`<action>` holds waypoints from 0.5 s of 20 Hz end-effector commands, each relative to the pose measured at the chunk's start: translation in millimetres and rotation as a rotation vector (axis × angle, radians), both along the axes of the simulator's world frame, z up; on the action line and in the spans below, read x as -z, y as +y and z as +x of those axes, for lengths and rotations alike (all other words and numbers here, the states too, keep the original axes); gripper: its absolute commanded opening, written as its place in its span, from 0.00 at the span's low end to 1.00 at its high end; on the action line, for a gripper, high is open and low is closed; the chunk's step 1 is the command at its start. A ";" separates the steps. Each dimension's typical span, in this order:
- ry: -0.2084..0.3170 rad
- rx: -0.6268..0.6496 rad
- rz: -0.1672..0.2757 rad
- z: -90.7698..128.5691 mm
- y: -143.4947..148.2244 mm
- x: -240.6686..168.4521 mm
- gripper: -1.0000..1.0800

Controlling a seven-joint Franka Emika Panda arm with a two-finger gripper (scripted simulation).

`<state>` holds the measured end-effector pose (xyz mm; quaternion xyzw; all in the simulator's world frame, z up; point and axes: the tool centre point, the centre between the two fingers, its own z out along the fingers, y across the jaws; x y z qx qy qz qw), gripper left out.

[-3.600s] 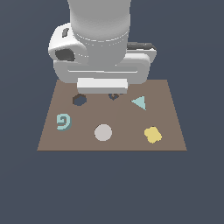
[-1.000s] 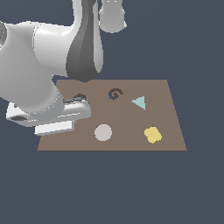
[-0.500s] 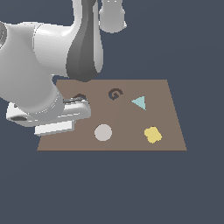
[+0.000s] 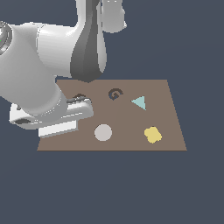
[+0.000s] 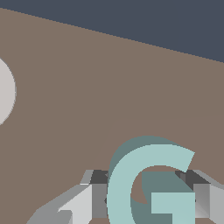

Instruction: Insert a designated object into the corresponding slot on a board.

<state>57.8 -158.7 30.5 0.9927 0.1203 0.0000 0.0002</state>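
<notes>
In the wrist view the teal spiral piece sits between my gripper's two fingers, which press against its two sides over the brown board. In the exterior view the arm's hand hangs over the board's left end and hides the spiral. The dark spiral slot lies at the far middle of the board, apart from the hand to the exterior view's right. I cannot tell whether the spiral is lifted off the board.
A dark hexagonal hole shows partly beside the hand. A grey disc, also at the wrist view's edge, a teal triangle and a yellow lobed piece lie on the board. The arm's upper links rise behind the board.
Since 3.6 s ago the hand has swung from the board's far edge to its left end, over the spiral. Over the last second the hand has shifted slightly to the right.
</notes>
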 end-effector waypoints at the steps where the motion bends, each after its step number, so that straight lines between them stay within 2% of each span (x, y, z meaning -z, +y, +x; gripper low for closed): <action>1: 0.000 -0.045 0.000 2.1 5.8 -0.5 0.00; 10: -0.001 -0.315 0.000 8.2 40.4 -2.0 0.00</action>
